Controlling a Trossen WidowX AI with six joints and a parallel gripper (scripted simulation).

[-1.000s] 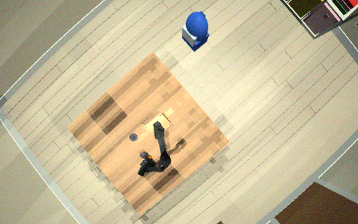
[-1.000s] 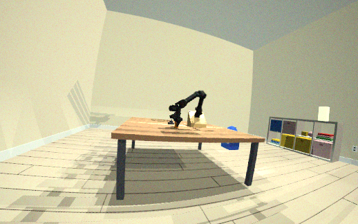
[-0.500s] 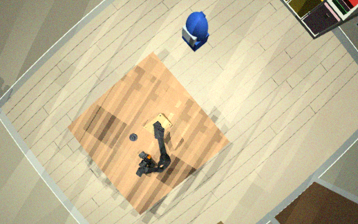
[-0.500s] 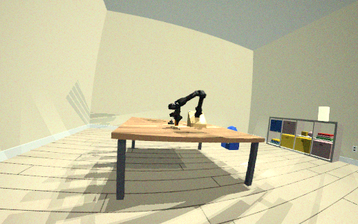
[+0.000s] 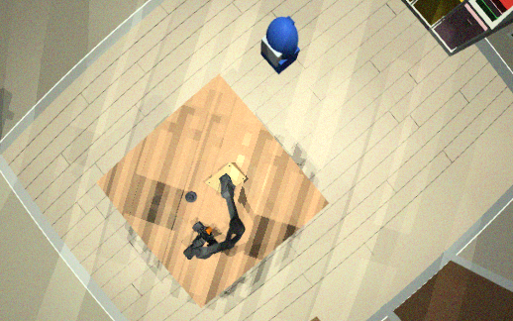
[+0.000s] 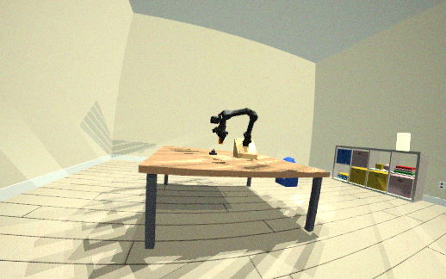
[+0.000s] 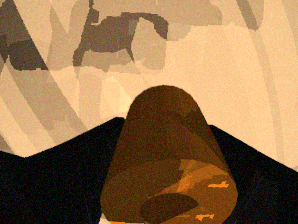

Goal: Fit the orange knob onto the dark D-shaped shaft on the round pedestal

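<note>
Orange knob [image 5: 209, 231] [image 7: 167, 135] sat clamped between the half-closed fingers of my gripper [image 5: 203, 236] [image 6: 221, 139] [image 7: 164, 129], raised off the table [image 5: 170, 124] [image 6: 232, 171]. The pedestal [image 5: 191, 196] [image 6: 213, 152] stood apart, to the knob's left in both outside views; I judged a sideways carry came next, hole downward.

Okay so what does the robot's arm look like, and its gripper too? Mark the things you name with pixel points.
The arm [image 5: 234, 210] [image 6: 234, 113] is dark, nearly black, with slim links and bulkier joints. The gripper [image 5: 208, 231] [image 6: 221, 139] [image 7: 164, 129] has two black fingers that look like plain, angular wedges close up. I can't make out cables or markings.
</note>
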